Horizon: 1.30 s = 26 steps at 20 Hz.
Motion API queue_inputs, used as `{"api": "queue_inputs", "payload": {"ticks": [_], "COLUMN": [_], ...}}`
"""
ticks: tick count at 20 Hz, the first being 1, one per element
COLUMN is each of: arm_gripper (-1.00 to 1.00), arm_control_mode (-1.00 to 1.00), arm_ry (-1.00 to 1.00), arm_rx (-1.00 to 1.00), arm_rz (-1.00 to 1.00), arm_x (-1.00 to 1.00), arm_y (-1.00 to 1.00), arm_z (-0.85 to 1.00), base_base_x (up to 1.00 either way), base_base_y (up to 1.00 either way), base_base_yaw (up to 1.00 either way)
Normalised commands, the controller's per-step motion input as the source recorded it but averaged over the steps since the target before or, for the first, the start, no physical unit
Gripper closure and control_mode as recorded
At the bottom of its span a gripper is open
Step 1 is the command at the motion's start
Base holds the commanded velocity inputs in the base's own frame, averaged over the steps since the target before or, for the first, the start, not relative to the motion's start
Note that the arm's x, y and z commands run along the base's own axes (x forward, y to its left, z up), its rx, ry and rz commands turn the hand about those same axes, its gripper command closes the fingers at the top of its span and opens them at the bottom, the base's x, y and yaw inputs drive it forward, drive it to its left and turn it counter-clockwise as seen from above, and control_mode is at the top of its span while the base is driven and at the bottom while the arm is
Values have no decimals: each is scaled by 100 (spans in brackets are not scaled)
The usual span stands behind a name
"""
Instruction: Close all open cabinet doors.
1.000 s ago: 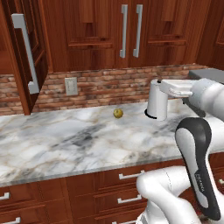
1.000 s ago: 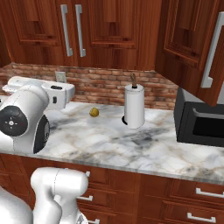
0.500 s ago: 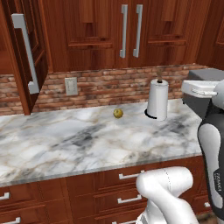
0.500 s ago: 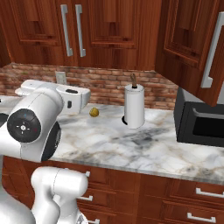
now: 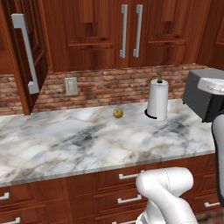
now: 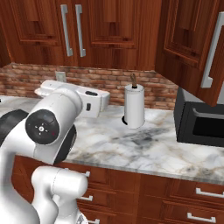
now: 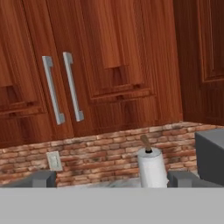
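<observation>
open cabinet door juts out at far left over the marble counter; a second open door hangs at upper right above the black microwave. middle pair of doors sits flush, handles side by side. gripper faces them, fingers spread wide, holding nothing. paper towel roll stands near the brick wall, w/ open countertop to its left. left base view adds a small yellow fruit and wall outlet.

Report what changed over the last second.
The white arm swung rightward, clearing the white paper-towel roll in the left base view. The open reddish-brown cabinet door with the silver bar handle, the roll and the small yellow fruit stayed put.
</observation>
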Motion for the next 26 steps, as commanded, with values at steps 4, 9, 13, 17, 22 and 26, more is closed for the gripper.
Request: {"api": "queue_inputs", "payload": {"ticks": [4,9,13,17,22,26], "arm_gripper": [-100,-100,-100,-100,-100,-100], "arm_control_mode": [-100,-100,-100,-100,-100,-100], "arm_ry": [1,0,1,6,11,13], "arm_rx": [-1,-1,-4,-6,-9,-6], "arm_rz": [-4,0,-1,-7,-12,-6], "arm_x": [-7,-41,-85,-75,-62,-21], "arm_y": [-35,-8,9,29,44,20], "arm_z": [0,0,0,0,1,6], "base_base_x": [0,0,0,0,0,0], "base_base_y": [0,0,0,0,0,0], "base_base_yaw": [0,0,0,0,0,0]}}
